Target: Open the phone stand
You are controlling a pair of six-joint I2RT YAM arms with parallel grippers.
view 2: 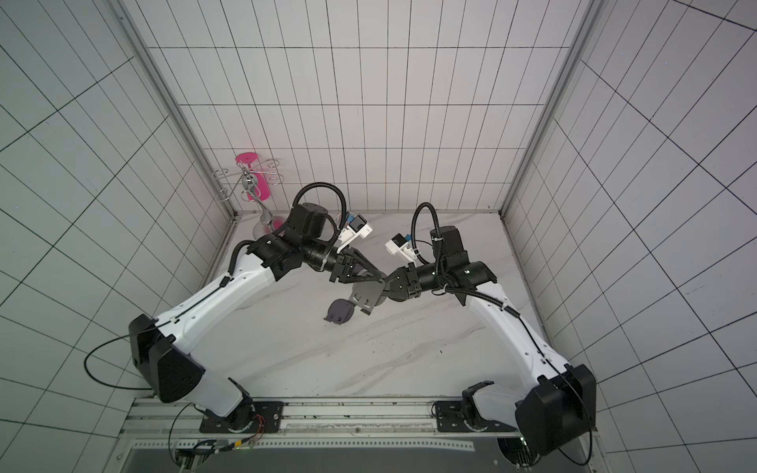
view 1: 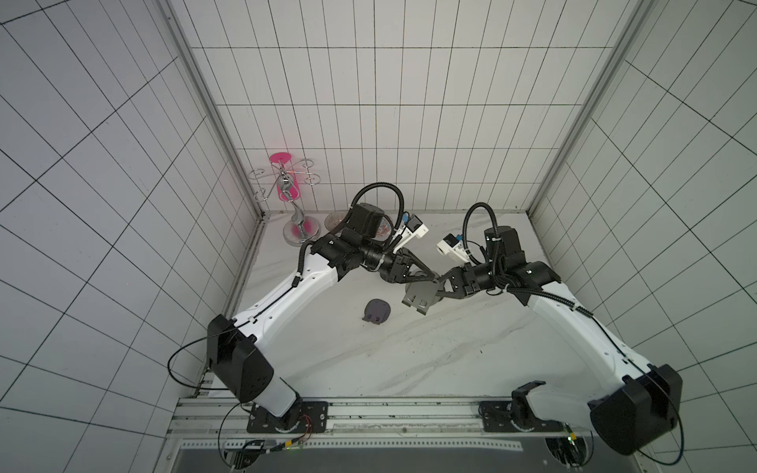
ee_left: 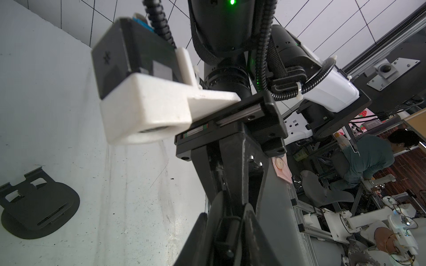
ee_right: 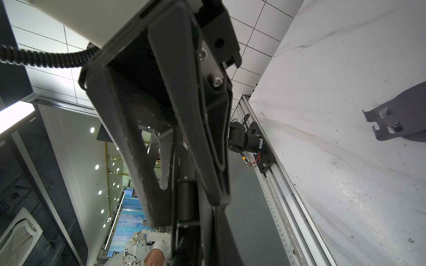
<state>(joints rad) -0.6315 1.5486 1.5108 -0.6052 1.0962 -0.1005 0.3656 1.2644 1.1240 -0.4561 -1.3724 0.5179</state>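
While both arms reached in from the 6 o'clock edge of the worktop (view 1: 368, 368), a second stand (view 1: 376, 312) sat near its middle. Just at 3 o'clock of that, the phone stand (view 1: 418, 295) hung clear of the surface, the right fingers (view 1: 449, 295) clenched on its 3 o'clock edge and the left fingers (view 1: 418, 263) pinching its 12 o'clock side. Farther back, a chrome rack (view 1: 301, 234) stood in the 11 o'clock corner.

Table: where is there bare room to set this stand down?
Free: the wide front stretch of the table between the lying stand and the front rail. Crowded: the back left corner, with the metal rack and glass bowl.
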